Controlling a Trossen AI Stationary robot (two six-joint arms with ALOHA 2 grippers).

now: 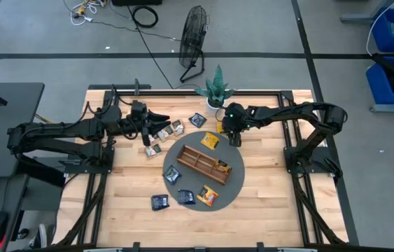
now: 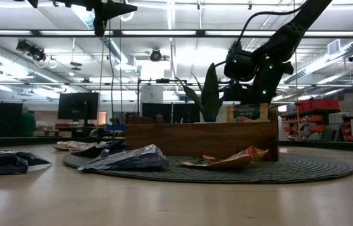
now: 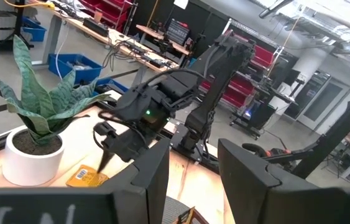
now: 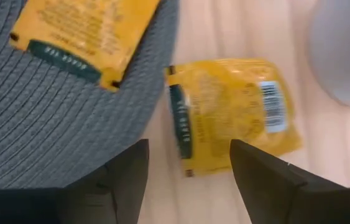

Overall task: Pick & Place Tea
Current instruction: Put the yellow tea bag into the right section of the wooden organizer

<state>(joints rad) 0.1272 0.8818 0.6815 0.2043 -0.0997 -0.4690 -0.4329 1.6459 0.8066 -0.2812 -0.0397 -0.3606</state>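
Both arms are matte black all over, built from slim tubular links joined by chunky rounded joint housings. The left arm point(image 1: 64, 131) carries loose black cables looping along its links, and its gripper point(image 1: 156, 126) ends in two flat, dark, blade-like fingers point(image 3: 153, 183) with squared edges. The right arm point(image 1: 301, 119) looks the same, with a thin cable arching over its upper link. Small green lights glow on the wrist housing just behind the right gripper point(image 1: 234, 140), whose two fingers point(image 4: 268, 183) are broad black plates with angled inner faces.
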